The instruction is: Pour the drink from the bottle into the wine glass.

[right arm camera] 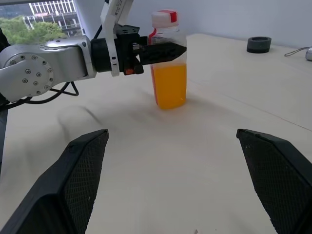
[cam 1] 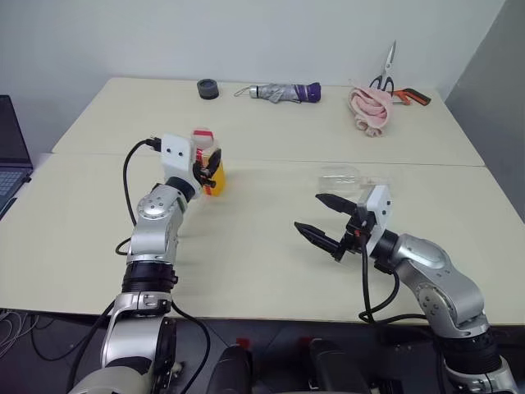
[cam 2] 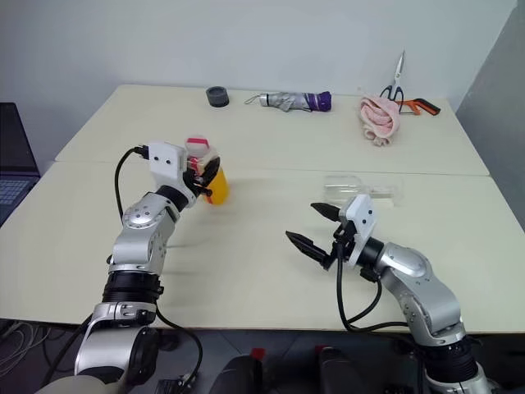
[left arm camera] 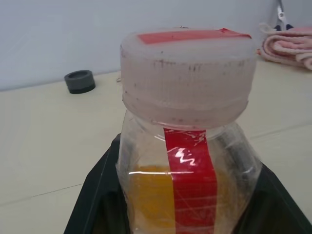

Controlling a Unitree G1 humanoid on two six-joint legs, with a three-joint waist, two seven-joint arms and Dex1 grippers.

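Pale cream bench (cam 1: 271, 271) spans the scene under a white wall. At far left the edge of a laptop (cam 1: 10, 156) shows. Left of centre, the left gripper (right arm camera: 168, 50) has its jaws clenched around the bottle (cam 1: 210, 167), which stands upright on the bench with orange drink (right arm camera: 169, 85) filling its lower part and a red-and-white cap on top. Along the far edge lie a dark tape roll (cam 1: 208, 89), a folded umbrella (cam 1: 285, 93), a pink cloth (cam 1: 371, 111) and scissors (cam 1: 385, 72). Right of centre, the wine glass (cam 1: 349, 177) lies on its side just beyond the right gripper (cam 1: 322, 218), whose jaws are spread wide and grasp nothing.
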